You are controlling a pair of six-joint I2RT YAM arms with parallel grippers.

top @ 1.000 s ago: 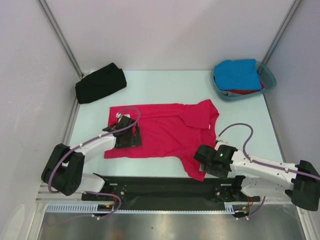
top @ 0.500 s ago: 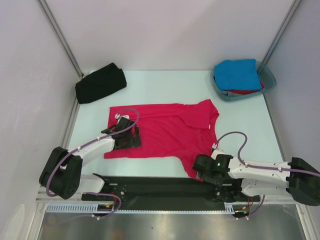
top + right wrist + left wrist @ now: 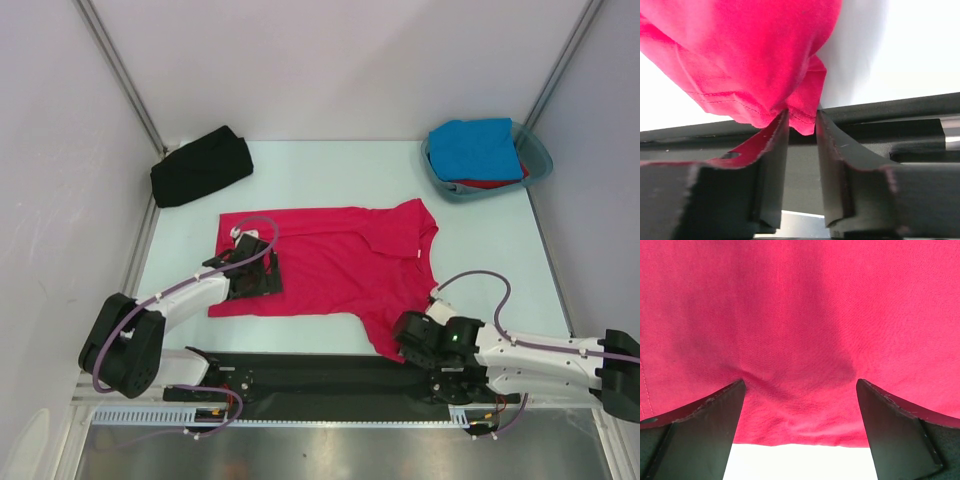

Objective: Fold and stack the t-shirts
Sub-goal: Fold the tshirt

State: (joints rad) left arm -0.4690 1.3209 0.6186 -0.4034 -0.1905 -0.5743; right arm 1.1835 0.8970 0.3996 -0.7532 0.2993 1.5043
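A crimson-pink t-shirt lies spread flat mid-table. My left gripper rests open on its left part; in the left wrist view the open gripper straddles the cloth just inside its hem. My right gripper is at the shirt's near right corner, by the black base rail. In the right wrist view it is nearly closed, pinching a bunched edge of the shirt. A folded black t-shirt lies back left. A blue t-shirt lies over a red one in the tub.
The teal plastic tub stands at the back right corner. The black base rail runs along the near edge, right under the right gripper. Walls close the table on the left, back and right.
My right gripper has shifted slightly toward the near edge and left, still at the shirt's near corner. The left arm has hardly moved.
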